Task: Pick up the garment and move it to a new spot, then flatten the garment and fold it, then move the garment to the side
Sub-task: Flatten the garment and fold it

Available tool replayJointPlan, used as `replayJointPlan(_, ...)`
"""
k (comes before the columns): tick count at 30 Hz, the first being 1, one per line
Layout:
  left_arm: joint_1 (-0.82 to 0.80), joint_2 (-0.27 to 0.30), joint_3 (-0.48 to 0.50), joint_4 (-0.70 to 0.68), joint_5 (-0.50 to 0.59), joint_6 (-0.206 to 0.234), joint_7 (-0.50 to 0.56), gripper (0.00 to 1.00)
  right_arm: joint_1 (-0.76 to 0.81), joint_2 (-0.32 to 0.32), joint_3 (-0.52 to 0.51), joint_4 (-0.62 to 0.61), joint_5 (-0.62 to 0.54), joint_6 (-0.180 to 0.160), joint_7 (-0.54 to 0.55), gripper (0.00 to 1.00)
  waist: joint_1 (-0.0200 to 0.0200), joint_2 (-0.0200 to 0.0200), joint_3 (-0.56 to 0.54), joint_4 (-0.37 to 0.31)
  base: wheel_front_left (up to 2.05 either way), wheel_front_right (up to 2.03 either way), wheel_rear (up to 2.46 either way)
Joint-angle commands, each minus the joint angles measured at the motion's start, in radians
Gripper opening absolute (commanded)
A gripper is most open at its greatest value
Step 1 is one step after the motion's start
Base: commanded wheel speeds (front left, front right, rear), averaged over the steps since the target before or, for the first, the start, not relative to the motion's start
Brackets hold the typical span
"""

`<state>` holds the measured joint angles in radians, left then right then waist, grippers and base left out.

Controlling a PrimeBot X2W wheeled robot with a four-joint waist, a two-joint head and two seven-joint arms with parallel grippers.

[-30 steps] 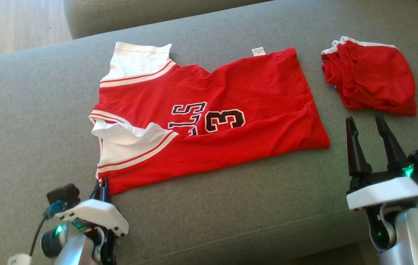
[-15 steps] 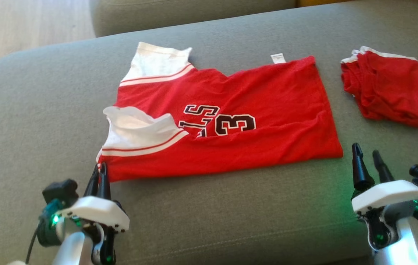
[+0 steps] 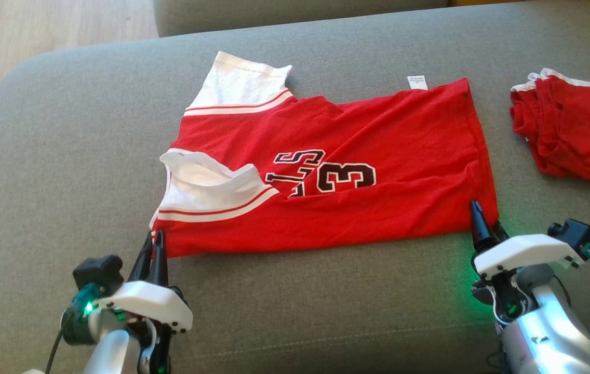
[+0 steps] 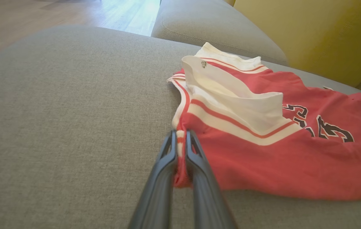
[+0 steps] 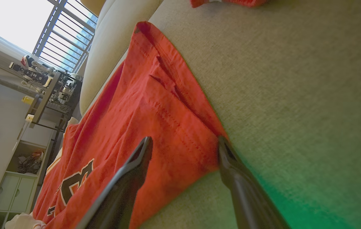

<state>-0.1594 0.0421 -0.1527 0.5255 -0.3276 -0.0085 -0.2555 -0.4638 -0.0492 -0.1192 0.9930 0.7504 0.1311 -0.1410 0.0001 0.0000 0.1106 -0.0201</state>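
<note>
Found the garment (image 3: 357,130) spread on the sofa seat (image 3: 66,145), neck end to the left and hem to the right. Saw another garment (image 3: 570,130) on the same seat at the far right, apart from the first. Met the left gripper (image 3: 153,238) at the garment's near left corner, cloth between its fingers, and the right gripper (image 3: 484,221) at the near right corner, fingers astride the hem. Noted a second cushion (image 3: 284,13) behind the seat and floor (image 3: 40,31) at far left.
</note>
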Motion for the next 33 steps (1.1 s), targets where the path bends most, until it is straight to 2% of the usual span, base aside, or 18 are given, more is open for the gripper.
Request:
replayJointPlan(1, -0.034, 0.009, 0.024, -0.028, 0.006, 0.003, -0.006, 0.0, -0.037, -0.001, 0.038, -0.01, 0.022, 0.0, -0.011, 1.0, -0.0001, 0.0, 0.002, 0.001, 0.0, 0.0, 0.0)
replayJointPlan(8, -0.039, 0.008, 0.014, -0.024, 0.005, 0.007, -0.006, 0.0, -0.073, -0.001, 0.103, 0.045, 0.09, 0.0, -0.042, 1.0, -0.0001, 0.0, 0.005, 0.002, 0.0, 0.0, 0.0)
replayJointPlan(9, -0.04, 0.008, 0.014, -0.022, 0.005, 0.008, -0.006, 0.0, -0.076, -0.001, 0.111, 0.049, 0.096, 0.0, -0.046, 0.46, -0.0001, 0.0, 0.005, 0.001, 0.0, 0.0, 0.0)
replayJointPlan(10, -0.04, 0.008, 0.015, -0.021, 0.005, 0.008, -0.006, 0.0, -0.079, -0.001, 0.12, 0.054, 0.097, 0.0, -0.051, 0.0, -0.0001, 0.0, 0.005, 0.001, 0.0, 0.0, 0.0)
replayJointPlan(20, -0.029, 0.011, 0.023, 0.007, 0.012, 0.012, -0.006, 0.0, -0.087, -0.022, 0.142, 0.096, 0.001, 0.0, -0.107, 0.0, -0.0001, 0.0, -0.015, -0.019, 0.0, 0.0, 0.0)
replayJointPlan(33, 0.038, 0.037, 0.009, 0.059, 0.011, -0.005, 0.008, 0.0, -0.033, -0.075, 0.068, 0.106, -0.098, 0.0, -0.118, 0.0, -0.0001, 0.0, -0.079, -0.051, 0.0, 0.0, 0.0)
